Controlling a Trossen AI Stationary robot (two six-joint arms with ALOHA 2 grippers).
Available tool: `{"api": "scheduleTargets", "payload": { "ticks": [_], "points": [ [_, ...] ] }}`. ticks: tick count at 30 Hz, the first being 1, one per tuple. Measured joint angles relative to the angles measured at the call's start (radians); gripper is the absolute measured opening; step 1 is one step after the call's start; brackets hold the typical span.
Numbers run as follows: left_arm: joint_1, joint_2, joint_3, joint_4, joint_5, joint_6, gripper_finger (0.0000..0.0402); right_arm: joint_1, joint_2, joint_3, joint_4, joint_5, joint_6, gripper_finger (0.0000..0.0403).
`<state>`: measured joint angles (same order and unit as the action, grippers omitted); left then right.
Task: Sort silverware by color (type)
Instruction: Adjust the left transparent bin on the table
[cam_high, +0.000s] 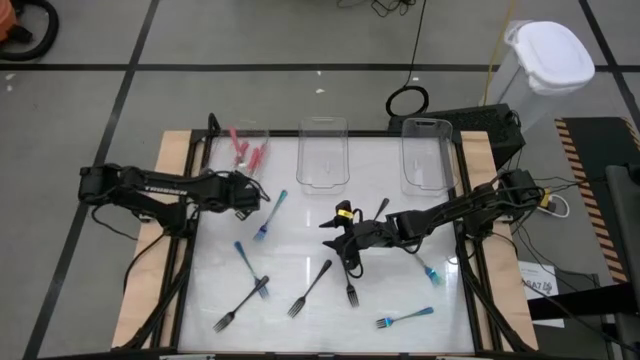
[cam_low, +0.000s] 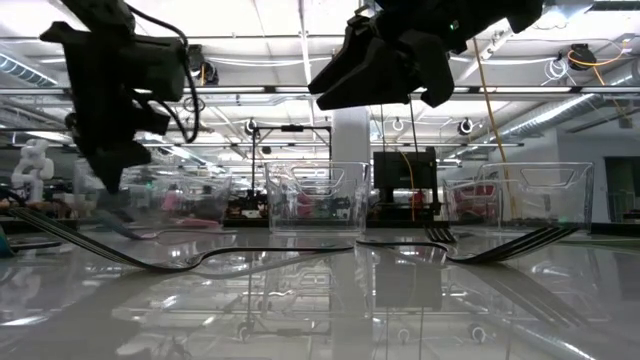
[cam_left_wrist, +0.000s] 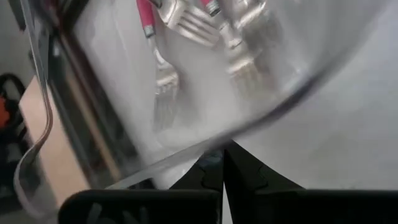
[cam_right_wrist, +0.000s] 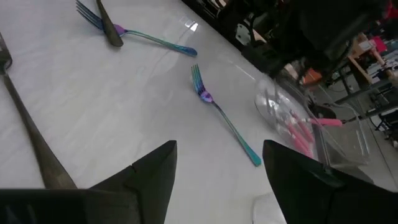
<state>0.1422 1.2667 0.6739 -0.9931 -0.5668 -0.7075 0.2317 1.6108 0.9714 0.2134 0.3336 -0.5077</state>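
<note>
mid-table: right gripper (cam_high: 345, 243) hovers, fingers spread, nothing held
nearest fork: black fork (cam_high: 351, 287) just beside those fingers on the near side, long axis pointing near-to-far
left gripper (cam_high: 250, 196): fingers pressed together, moving by the red-fork tray (cam_high: 262, 133), farther off

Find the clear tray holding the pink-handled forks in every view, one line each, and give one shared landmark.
High view: the pink-fork tray sits at the table's far left corner.
Low view: left of centre, behind the left end effector, the tray is blurry.
Left wrist view: its curved wall fills the frame.
Right wrist view: far off on one side.
Shared landmark: the pink handles.
</note>
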Motion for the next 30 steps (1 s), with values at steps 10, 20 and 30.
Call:
{"api": "scheduleTargets", "payload": {
  "ticks": [10,20,30],
  "points": [
    [0.085,0.024,0.000,0.210,0.023,0.182,0.0006,0.000,0.000,0.000,0.008,0.000,-0.006,0.0235],
    [0.036,0.023,0.038,0.168,0.076,0.121,0.0006,0.000,0.000,0.000,0.007,0.000,-0.005,0.0235],
    [-0.129,0.023,0.244,0.005,-0.027,0.032,0.0006,0.017,0.000,0.000,-0.010,0.002,0.036,0.0235]
  ]
}}
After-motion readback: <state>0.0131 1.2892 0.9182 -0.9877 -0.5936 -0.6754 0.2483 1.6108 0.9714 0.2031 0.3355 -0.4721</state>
